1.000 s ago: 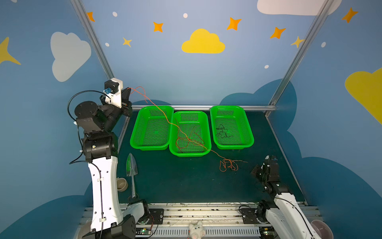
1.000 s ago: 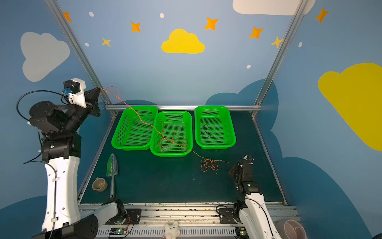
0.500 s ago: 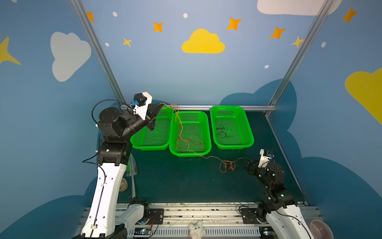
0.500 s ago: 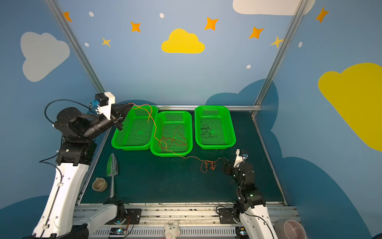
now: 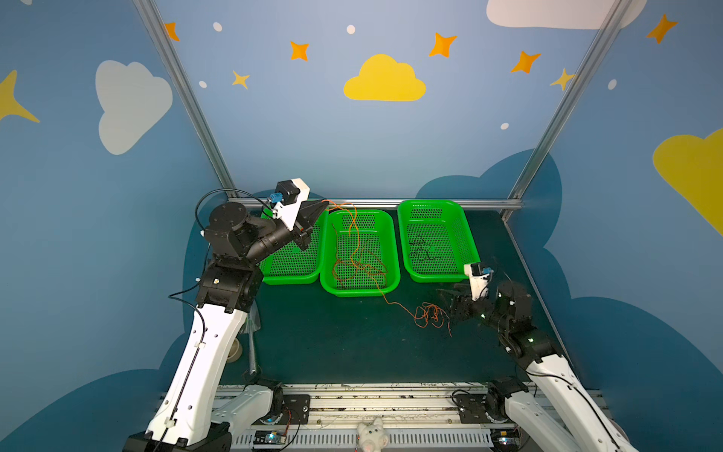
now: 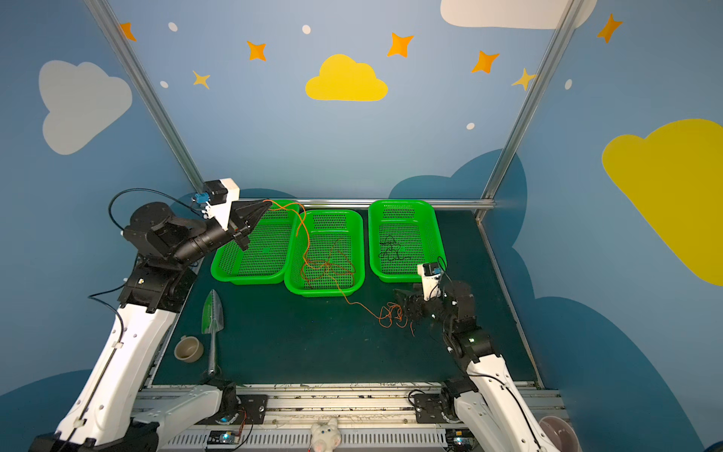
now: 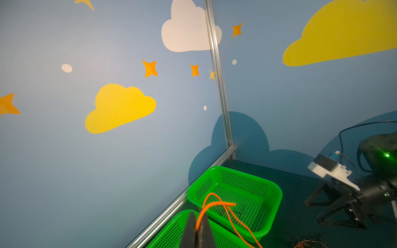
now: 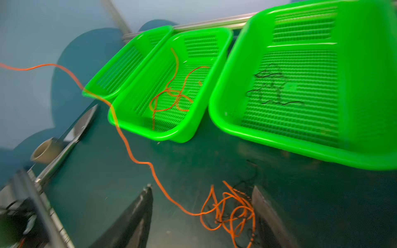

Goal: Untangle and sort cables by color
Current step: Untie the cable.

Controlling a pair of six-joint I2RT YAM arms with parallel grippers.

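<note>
Orange cable (image 7: 216, 203): part in mid basket (image 5: 360, 292), coil (image 5: 430, 317) on worktop (image 5: 332, 344).
L tool (image 5: 321, 204) pinches one end; R tool (image 8: 202, 189) wide, flanking coil.

The left arm (image 5: 203, 344) and right arm (image 5: 559, 375) pair glossy white shells with matte black cylindrical joints (image 5: 229, 219). A thin black cable (image 5: 227, 190) loops to the left's white, blue-plugged wrist block (image 5: 293, 193); small green lights (image 5: 530, 340) dot the right.

I look into robot lab cell: blue panel walls (image 5: 313, 137) with painted clouds and stars, aluminium frame posts (image 5: 187, 98), dark mat (image 5: 332, 344) as tabletop, left arm (image 5: 203, 352) and right arm (image 5: 555, 375) mounted on slotted rail (image 5: 391, 403) at front.
</note>
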